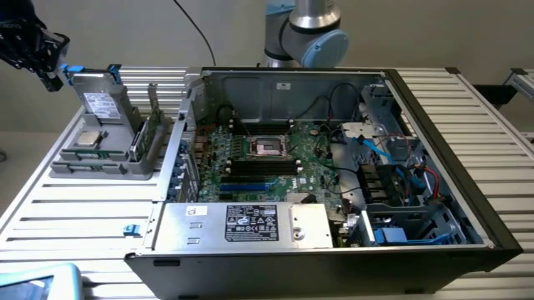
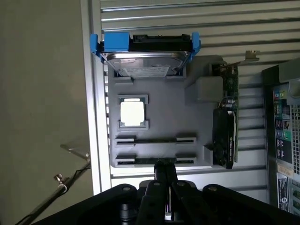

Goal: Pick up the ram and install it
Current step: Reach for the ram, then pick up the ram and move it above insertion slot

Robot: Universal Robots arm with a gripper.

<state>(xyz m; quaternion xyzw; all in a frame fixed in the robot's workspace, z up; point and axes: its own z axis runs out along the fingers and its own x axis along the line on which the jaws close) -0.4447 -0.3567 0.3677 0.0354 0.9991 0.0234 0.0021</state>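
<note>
Ram (image 2: 154, 161), a long, thin, dark-green circuit-board stick, stood on edge in the grey moulded parts holder (image 2: 164, 101), in the slot farthest from the hard drive. I saw it edge-on, so I could not make out chips or label. The neighbouring slot (image 2: 154, 139) also held a thin stick on edge. Standing the stick on edge presumably left its long upper edge free for a pinch from above.

My black two-finger gripper (image 2: 165, 166) was clenched with nothing between the fingers. It hung well above the holder, tips apparently lined up over the ram's slot.

The holder also carried a silver square processor (image 2: 131, 113), a silver hard drive in blue brackets (image 2: 145, 56) and a wider green card with a metal bracket (image 2: 230, 93). Each sat in its own recess, apart from the ram.

In the exterior view the holder sat at nine o'clock of the open black computer case (image 1: 292, 275). The long black motherboard slots (image 1: 262, 165) lay at six o'clock of the processor socket (image 1: 269, 145). Ram not yet lifted.
</note>
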